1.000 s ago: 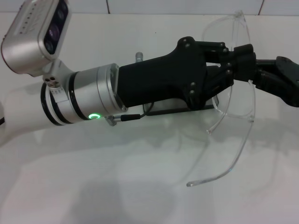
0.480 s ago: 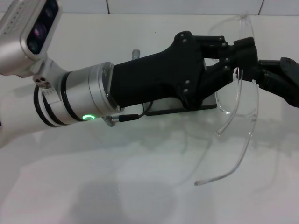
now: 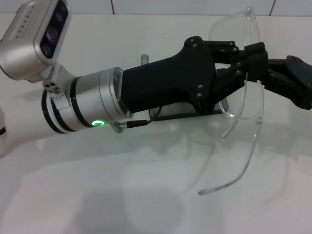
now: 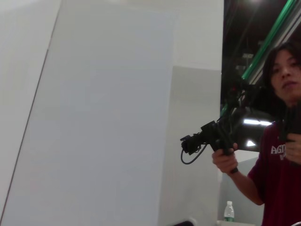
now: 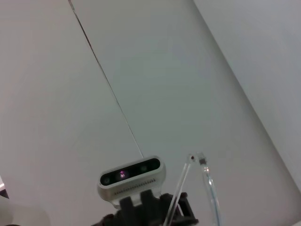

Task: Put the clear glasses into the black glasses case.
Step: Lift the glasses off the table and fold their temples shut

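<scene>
Since a moment ago, both arms have stayed almost still with the fully transparent wraparound plastic glasses held aloft above the white table. Left gripper and right gripper both clench the frame. Beneath, the black glasses case barely shows; insertion remains undone.

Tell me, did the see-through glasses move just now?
Barely. The clear glasses, held between both grippers, stayed almost still above the table.
</scene>
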`<state>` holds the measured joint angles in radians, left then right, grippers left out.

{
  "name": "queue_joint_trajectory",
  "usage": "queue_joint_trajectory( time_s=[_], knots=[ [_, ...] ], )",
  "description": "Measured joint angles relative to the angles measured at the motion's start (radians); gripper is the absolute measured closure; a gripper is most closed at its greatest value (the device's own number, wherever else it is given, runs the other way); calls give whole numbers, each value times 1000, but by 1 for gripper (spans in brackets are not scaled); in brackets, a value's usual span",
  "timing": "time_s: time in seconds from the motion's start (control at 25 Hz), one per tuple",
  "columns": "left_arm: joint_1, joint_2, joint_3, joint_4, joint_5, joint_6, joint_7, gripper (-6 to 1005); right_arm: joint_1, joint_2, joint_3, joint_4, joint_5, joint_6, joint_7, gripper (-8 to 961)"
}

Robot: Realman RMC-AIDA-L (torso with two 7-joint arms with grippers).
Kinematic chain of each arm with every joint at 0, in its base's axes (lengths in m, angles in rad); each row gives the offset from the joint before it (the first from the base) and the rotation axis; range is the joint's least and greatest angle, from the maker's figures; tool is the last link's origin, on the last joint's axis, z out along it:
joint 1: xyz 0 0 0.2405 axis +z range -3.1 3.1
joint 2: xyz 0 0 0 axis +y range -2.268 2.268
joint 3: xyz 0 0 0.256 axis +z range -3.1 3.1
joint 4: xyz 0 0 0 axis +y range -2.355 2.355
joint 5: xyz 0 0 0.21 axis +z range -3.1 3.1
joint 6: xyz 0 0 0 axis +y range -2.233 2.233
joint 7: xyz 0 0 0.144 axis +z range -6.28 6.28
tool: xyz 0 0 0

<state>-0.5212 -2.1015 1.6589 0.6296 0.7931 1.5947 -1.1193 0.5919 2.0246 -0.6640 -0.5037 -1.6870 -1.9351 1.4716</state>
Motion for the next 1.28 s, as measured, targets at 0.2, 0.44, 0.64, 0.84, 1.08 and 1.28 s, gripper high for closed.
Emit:
queue_joint_trajectory(
  time_s=[0.2, 0.44, 0.64, 0.84, 1.08, 1.28],
  knots=[
    [5, 0, 15, -1, -3, -28, 12, 902, 5, -1, 0, 1, 1, -4, -1, 886],
    [3, 0, 27, -1, -8, -56, 26, 902, 7, -1, 0, 5, 1, -4, -1, 886],
    [3, 0, 27, -1, -9, -71, 30, 903, 15, 0, 0, 11, 3, -4, -1, 886],
    [2, 0, 33, -1, -10, -80, 30, 903, 19, 0, -9, 11, 4, -4, -2, 886],
    [5, 1, 35, 3, -11, -75, 30, 903, 14, 0, -10, 12, 9, -2, -7, 886],
    [10, 7, 29, 8, -17, -32, 28, 903, -3, -6, 0, 11, 15, 1, -13, 887]
  ],
)
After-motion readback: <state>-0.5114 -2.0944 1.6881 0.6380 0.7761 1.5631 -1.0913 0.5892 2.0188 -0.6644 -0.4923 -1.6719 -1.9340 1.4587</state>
